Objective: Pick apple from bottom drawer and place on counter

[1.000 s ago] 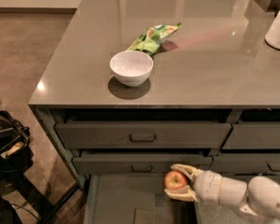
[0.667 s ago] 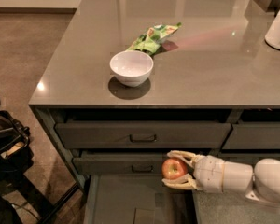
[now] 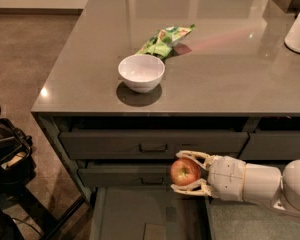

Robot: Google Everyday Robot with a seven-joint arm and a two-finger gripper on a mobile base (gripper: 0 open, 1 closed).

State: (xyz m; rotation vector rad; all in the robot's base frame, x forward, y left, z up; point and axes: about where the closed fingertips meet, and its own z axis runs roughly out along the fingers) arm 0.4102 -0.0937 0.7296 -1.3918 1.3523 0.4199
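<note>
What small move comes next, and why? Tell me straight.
Probably lift straight up: the end effector is shut on the apple above the bottom drawer, level with the drawer fronts and below the counter edge, so it needs height first.

The gripper (image 3: pixel 179 171) is hanging in front of the drawer fronts, just above the bottom drawer (image 3: pixel 125 214). Its fingers are pinching the apple (image 3: pixel 185 171) from above and below and covering its right side. The arm (image 3: pixel 260 181) is running off the right edge. The bottom edge is cutting away the drawer's front and cropping a pale flat thing (image 3: pixel 154 231) on its floor, so that thing cannot be identified. The counter (image 3: pixel 230 79) is running past the right edge. The right edge is cutting a white container (image 3: pixel 299 26). The bowl (image 3: pixel 141 73) is covering the green packet's (image 3: pixel 165 40) near end. Dark gear (image 3: pixel 5 159) at the left edge is showing too dimly to identify.
</note>
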